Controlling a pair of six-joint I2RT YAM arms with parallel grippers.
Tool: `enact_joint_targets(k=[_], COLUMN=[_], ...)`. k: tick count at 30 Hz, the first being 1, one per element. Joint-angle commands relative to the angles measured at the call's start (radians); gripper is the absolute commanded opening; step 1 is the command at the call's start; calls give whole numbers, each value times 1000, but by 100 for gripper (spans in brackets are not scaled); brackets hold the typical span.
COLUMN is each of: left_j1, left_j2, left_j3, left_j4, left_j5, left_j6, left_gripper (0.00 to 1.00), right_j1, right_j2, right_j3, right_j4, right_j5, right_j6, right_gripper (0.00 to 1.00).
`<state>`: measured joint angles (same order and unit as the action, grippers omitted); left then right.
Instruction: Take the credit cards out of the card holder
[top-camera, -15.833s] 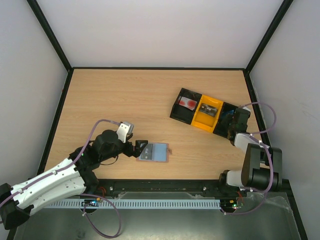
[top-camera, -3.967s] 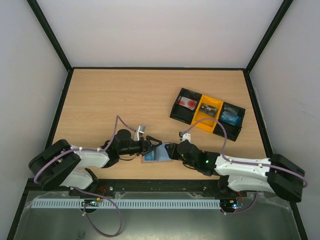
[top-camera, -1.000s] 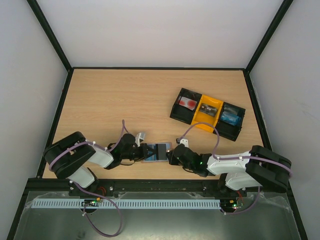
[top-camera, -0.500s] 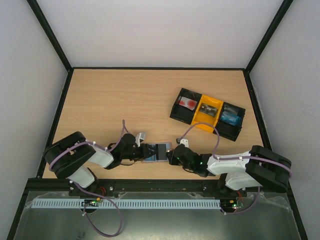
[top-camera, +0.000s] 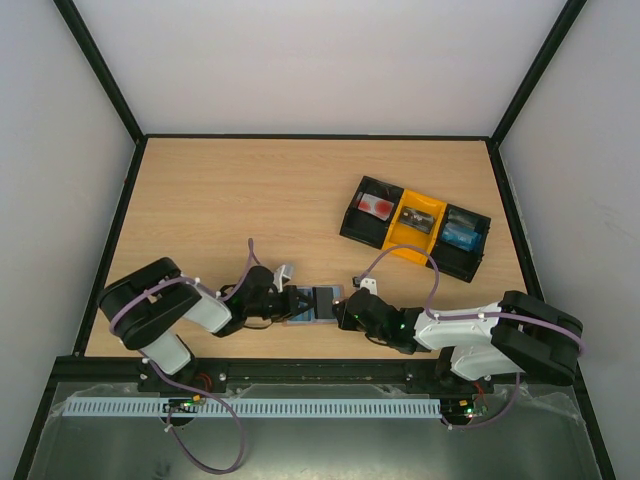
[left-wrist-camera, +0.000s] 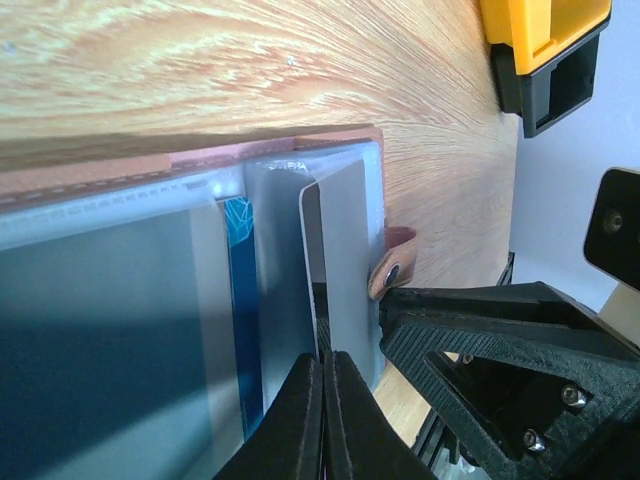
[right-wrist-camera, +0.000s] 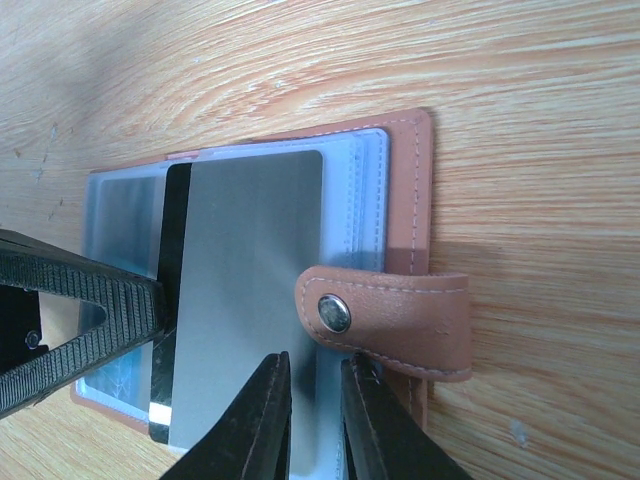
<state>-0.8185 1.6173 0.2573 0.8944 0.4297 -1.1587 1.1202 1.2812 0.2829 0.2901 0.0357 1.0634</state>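
Card (right-wrist-camera: 250, 260) long axis runs front-back; left pincer (left-wrist-camera: 322, 360) clenched on its left edge, right pincer (right-wrist-camera: 315, 378) on card holder (right-wrist-camera: 410, 180), grip unclear. Pull should go left.

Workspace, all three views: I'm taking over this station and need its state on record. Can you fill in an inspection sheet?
Surface: wooden table, no spills seen.
Job's things: card holder lies open near the front edge; grey card sticks partly out of it; tray at the right, something in each compartment.
Clutter: nothing seen.
Grippers: left gripper shut on the grey card; right gripper narrowly open, tips on the card holder beside its tab.
Cables: purple cables loop off both arms.
Surroundings: white walls, black frame.
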Motion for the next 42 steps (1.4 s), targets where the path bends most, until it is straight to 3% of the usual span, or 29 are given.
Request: enact_joint_targets(k=[1,21,34,42], left_j1=[12,51,52,52], left_j2=[-27,-234,-174,-125], left_j3=[3,-48,-40,-44], left_j4=[16,-218,-157,-80], left_j5=[-4,-86,-52,-21], left_j6=[18,84,78,49], left_gripper=[3,3,3,3], right_j1=[7,6,6,6], right_j2=[11,10,-132,1], right_j3=[-22,-27,43,85], right_j4=[-60,-48,-45,-4], right_j5=[25,22,-58,-40], right_j6=[9,2,26,3], right_gripper=[17,17,19,21])
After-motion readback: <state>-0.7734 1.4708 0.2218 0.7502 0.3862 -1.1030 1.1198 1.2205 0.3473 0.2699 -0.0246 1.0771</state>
